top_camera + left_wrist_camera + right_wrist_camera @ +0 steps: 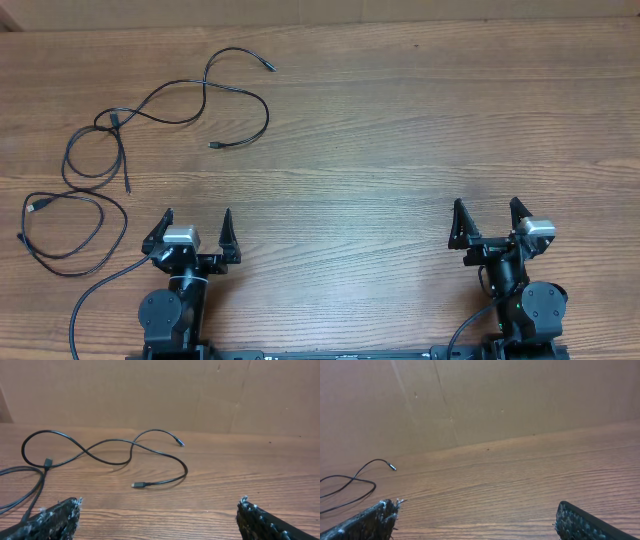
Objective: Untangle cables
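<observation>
Thin black cables lie in crossing loops at the far left of the table. One plug points to the back and another plug rests nearer me. A separate loop with its plug lies by the left edge. In the left wrist view the cables cross just ahead of my left gripper. That left gripper is open and empty, short of the loops. My right gripper is open and empty at the front right, far from the cables. The right wrist view, with the right gripper low in frame, catches only a cable end.
The wooden table stretches bare between the two arms. A thicker arm cable curls off the left arm's base, close to the lower loop. A cardboard wall stands behind the table's far edge.
</observation>
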You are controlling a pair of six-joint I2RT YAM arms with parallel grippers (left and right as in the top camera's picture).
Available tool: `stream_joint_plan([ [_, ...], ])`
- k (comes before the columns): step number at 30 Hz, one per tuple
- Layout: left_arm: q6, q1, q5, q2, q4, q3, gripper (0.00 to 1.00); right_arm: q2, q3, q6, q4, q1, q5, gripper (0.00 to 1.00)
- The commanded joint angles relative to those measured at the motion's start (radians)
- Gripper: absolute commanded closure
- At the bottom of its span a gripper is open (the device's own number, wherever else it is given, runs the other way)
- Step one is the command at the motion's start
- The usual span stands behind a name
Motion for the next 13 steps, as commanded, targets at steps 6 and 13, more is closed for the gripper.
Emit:
stream_joint_plan([
  [6,0.019,0.005,0.01,-0.008,-0.002,-0.003,0.01,-0.011,-0.01,-0.004,0.006,-0.003,0.009,0.0],
  [13,0.019,0.005,0.01,-0.008,-0.002,-0.003,0.0,-0.011,-0.01,-0.004,0.006,-0.003,0.009,0.0],
])
